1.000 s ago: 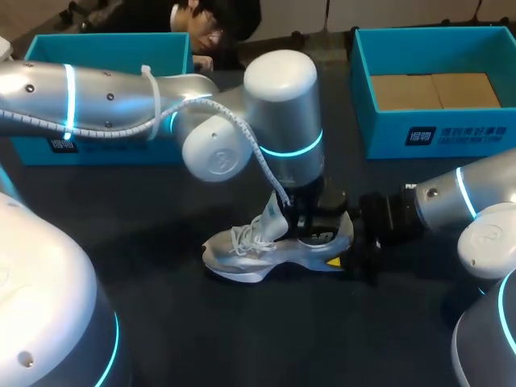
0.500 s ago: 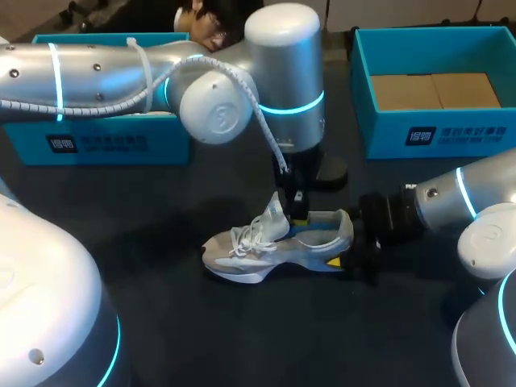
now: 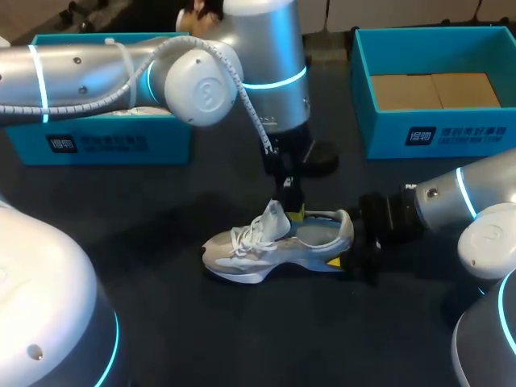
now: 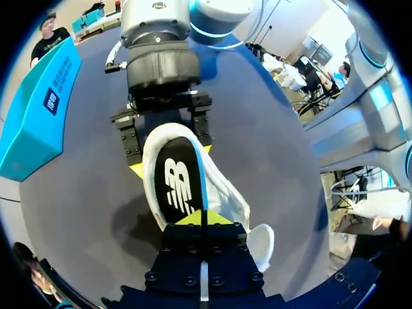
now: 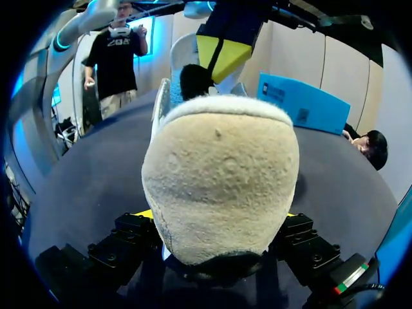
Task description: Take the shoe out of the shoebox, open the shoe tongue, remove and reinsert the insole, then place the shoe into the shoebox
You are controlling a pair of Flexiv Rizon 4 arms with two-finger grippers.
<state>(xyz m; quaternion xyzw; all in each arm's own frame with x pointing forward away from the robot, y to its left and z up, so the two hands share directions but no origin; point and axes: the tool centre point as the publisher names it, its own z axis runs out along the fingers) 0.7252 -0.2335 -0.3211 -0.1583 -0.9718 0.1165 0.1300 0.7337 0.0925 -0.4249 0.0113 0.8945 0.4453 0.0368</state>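
The silver-white shoe (image 3: 270, 242) lies on its sole on the dark table, toe toward my left, with its tongue (image 3: 274, 216) standing up. My right gripper (image 3: 348, 247) holds the heel (image 5: 222, 183), one finger (image 4: 131, 140) on each side. Just above the shoe's opening hangs my left gripper (image 3: 294, 211), its yellow tips (image 4: 203, 217) pressed together on the edge of the insole. The black insole (image 4: 177, 183) is tilted on its side inside the shoe, under those tips. The left gripper's yellow tips (image 5: 222, 51) also show over the shoe in the right wrist view.
A teal shoebox (image 3: 105, 143) stands at the back left, partly behind my left arm. A second teal shoebox (image 3: 435, 133) with brown card on its floor stands at the back right. Dark tabletop lies bare in front of the shoe.
My left gripper has risen out of the shoe's opening and now hangs just above it, and the left arm has drawn back and up. The right gripper and the shoe have stayed put.
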